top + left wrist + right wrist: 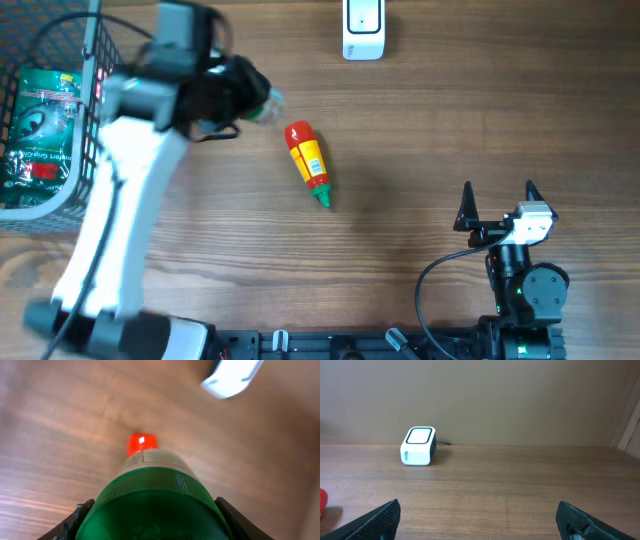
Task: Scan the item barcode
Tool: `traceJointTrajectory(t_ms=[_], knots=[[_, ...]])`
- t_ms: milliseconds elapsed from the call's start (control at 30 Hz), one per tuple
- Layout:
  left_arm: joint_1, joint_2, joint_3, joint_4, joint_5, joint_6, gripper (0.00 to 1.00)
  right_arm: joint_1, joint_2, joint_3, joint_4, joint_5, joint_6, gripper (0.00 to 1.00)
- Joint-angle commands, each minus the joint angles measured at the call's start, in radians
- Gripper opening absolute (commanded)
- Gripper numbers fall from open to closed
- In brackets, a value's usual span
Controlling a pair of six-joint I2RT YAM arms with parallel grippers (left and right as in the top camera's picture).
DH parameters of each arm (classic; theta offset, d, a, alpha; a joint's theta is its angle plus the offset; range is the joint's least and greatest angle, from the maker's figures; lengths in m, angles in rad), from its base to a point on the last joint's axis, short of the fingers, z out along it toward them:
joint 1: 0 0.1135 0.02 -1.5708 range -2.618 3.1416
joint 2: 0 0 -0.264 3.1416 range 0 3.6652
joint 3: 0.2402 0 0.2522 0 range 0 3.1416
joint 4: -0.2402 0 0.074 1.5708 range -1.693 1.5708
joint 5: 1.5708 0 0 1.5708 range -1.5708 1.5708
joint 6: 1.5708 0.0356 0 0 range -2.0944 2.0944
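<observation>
Green-bottomed bottle (155, 505) is clamped in the left gripper (250, 100), left of centre and well short of the white scanner (362, 30) at the far edge. Pickup looks done; presenting the barcode remains. Right gripper (497, 200) waits near right, jaws apart and empty.

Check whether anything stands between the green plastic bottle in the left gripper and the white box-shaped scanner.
Nothing visible does. Only bare wooden table separates the green plastic bottle, held in the left gripper, from the white box-shaped scanner. The red sauce bottle lies nearer the robot, off that line.
</observation>
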Motion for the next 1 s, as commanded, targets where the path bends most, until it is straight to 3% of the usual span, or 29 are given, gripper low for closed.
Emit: traceJointTrajectory(t_ms=[0,100,367,533,667,733,833,967], knots=[[-0.036,0.117,-0.003,-0.003,-0.098,-0.106,0.54,0.006,-0.005,0.000,0.002,-0.016,-0.012,1.00],[-0.046,0.187,-0.006,-0.018,-0.106,-0.198,0.52,0.006,-0.005,0.000,0.002,-0.016,-0.012,1.00],[-0.091,0.312,-0.123,0.008,-0.232,-0.581,0.53,0.006,-0.005,0.000,0.002,-0.016,-0.012,1.00],[-0.120,0.322,-0.257,0.131,-0.220,-0.682,0.55,0.006,-0.005,0.000,0.002,-0.016,-0.012,1.00],[-0.143,0.322,-0.312,0.206,-0.219,-0.681,0.57,0.006,-0.005,0.000,0.002,-0.016,-0.011,1.00],[-0.163,0.322,-0.323,0.216,-0.266,-0.681,0.66,0.006,-0.005,0.000,0.002,-0.016,-0.012,1.00],[-0.190,0.320,-0.323,0.215,-0.307,-0.673,0.99,0.006,-0.005,0.000,0.002,-0.016,-0.012,1.00],[-0.210,0.280,-0.310,0.208,-0.317,-0.622,1.00,0.006,-0.005,0.000,0.002,-0.016,-0.012,1.00]])
